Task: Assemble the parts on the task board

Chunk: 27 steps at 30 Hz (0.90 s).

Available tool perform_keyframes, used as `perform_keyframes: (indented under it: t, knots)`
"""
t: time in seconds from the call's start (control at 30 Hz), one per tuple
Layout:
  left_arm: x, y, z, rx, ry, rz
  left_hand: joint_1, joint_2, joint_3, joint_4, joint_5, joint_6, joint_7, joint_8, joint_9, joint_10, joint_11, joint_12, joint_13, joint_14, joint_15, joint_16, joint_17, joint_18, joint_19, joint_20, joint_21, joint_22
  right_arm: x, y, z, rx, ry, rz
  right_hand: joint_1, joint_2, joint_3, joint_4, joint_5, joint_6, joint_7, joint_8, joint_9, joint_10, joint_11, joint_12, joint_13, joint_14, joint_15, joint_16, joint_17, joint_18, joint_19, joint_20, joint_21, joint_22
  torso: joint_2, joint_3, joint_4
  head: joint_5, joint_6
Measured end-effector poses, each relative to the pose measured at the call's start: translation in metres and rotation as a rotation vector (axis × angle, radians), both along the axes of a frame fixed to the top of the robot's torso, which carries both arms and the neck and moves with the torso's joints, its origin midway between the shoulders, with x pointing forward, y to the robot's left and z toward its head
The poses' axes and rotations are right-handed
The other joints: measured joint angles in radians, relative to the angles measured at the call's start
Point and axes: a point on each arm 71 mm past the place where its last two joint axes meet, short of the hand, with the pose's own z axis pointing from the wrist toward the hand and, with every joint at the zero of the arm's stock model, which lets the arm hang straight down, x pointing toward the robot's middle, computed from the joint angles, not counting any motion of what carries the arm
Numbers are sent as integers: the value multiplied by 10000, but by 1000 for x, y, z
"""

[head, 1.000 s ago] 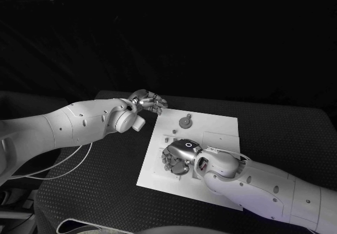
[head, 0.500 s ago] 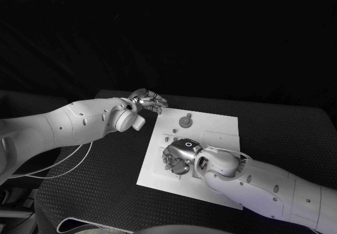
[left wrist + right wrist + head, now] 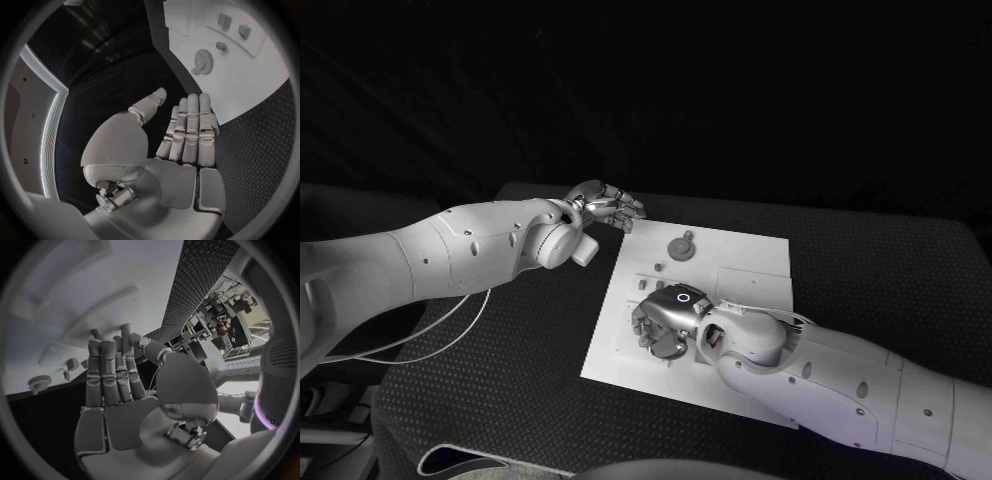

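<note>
Risk: right hand (image 3: 664,322), fingers curled and probably holding something, low over mid-frame task board (image 3: 750,262), may knock unseen parts; left hand (image 3: 606,207) idle, empty.

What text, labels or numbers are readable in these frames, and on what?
No readable text anywhere.
Right hand: a small white ring mark on its back, a sign and not a letter.
Right arm: dark marks by the purple light, cut off and too blurred to read.
Task board: raised shapes and a gear, no print to be made out.
Left hand: no markings visible.
</note>
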Motion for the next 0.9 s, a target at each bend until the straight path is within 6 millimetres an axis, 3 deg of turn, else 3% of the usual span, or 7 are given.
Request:
perform_keyframes:
  t: [0.3,0.4,0.57,0.6,0.63,0.9]
  knots:
    - [0,0,0,-3,3,-11,0,0,0,0,0,0,0,0,1,1,0,0,1,0,0,0,-1,-5,0,0,0,-5,-1,2,0,-31,-107,87,-2,-3,-13,-12,-36,-1,0,-2,15,-1,-2,-39,214,-27,23,50,-20,-11,-45,0,12,5,0,1,0,-5,-9]
    - [0,0,0,-2,4,-11,0,0,0,0,0,0,0,0,1,1,-1,0,1,0,0,0,-1,-8,0,0,0,-5,-1,2,0,-11,-63,88,-98,-317,-113,-20,8,-104,103,-124,35,-38,-4,-168,549,-185,69,89,-45,-8,-153,7,38,27,0,1,0,-12,-9]
    - [0,0,0,0,6,-5,0,0,0,0,0,0,0,0,1,1,-1,0,1,0,0,0,7,-25,0,0,0,-5,-2,2,0,72,47,82,-312,-655,-520,30,39,-323,218,-255,15,-350,167,-240,533,-407,144,153,-81,-2,-348,90,41,26,0,1,-7,-39,-8]
    - [0,0,0,-1,6,-6,0,0,0,0,0,0,0,0,1,1,-1,0,1,0,0,0,7,-49,0,0,0,-5,-2,2,0,96,72,101,-329,-673,-646,1,38,-324,219,-291,11,-399,145,-241,519,-447,144,177,-82,185,-365,105,41,9,1,0,-7,-41,-5]
    - [0,0,0,-2,7,-9,0,0,0,0,0,0,0,0,1,1,-1,0,1,0,0,0,7,-50,0,0,0,-5,-3,3,-1,115,116,152,-344,-687,-759,-32,38,-345,236,-292,13,-400,145,-251,502,-477,143,197,-83,237,-366,106,33,-31,1,0,-6,-50,-3]
    - [0,1,0,1,10,-1,0,0,0,0,0,0,0,0,1,2,-1,0,1,0,0,0,6,-55,0,0,0,-4,-7,5,-3,201,351,226,-342,-686,-895,-36,37,-407,231,-325,13,-499,120,-284,506,-526,161,251,-99,232,-433,106,73,-4,2,0,-5,-78,3]
